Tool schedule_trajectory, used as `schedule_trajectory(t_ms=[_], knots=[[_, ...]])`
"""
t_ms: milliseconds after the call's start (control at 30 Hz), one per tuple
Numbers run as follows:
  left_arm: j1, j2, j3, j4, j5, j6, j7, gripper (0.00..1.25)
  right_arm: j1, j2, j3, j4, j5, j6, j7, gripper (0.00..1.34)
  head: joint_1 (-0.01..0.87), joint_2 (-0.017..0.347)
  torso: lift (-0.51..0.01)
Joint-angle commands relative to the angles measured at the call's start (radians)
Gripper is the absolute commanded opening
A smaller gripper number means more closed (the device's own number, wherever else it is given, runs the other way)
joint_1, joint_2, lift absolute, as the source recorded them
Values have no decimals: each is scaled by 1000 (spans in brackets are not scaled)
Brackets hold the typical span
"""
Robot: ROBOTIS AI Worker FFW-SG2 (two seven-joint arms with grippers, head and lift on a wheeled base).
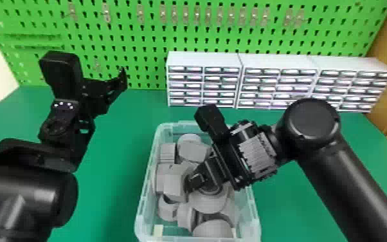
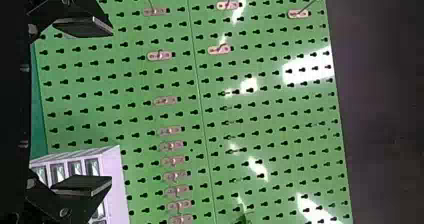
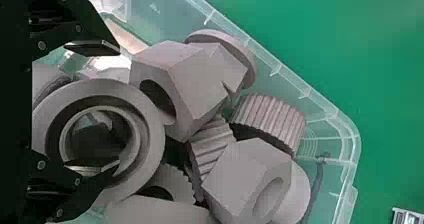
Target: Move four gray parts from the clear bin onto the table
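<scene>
The clear bin (image 1: 254,214) holds several gray parts in a pile: rings, ribbed pieces and hex-shaped blocks. My right gripper (image 1: 198,181) is down among them, near a round gray ring (image 1: 209,204). In the right wrist view, my right gripper (image 3: 102,106) stands open at the ring (image 3: 154,146); one finger is at the ring's central hole, the other beyond its outer edge. A gray block with a hole (image 3: 192,86) lies beside the ring. The left gripper (image 1: 115,88) is parked above the table's left side; in the left wrist view, the left gripper (image 2: 82,105) is open, with nothing between its fingers.
The bin stands on the green table (image 1: 119,135). Behind it are white drawer cabinets (image 1: 204,58) along a green pegboard (image 1: 144,37) with metal hooks. The right forearm (image 1: 347,180) crosses above the table right of the bin.
</scene>
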Motion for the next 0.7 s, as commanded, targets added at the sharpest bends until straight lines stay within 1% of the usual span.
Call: schedule_trajectory(t_ms=[0,267,667], knots=[[1,0,0,1,-2,1,0,1023,-5,7,8,16,5,1,0,845,678,34,-50],[1,0,3,1,-3,5,0,1023,-10,15,6,80,-15,1,0,836,678,34,-50],[-7,0,-2,1,-5,5,0,1023,-10,14,6,100,-12,1,2,822,678,34,-50]])
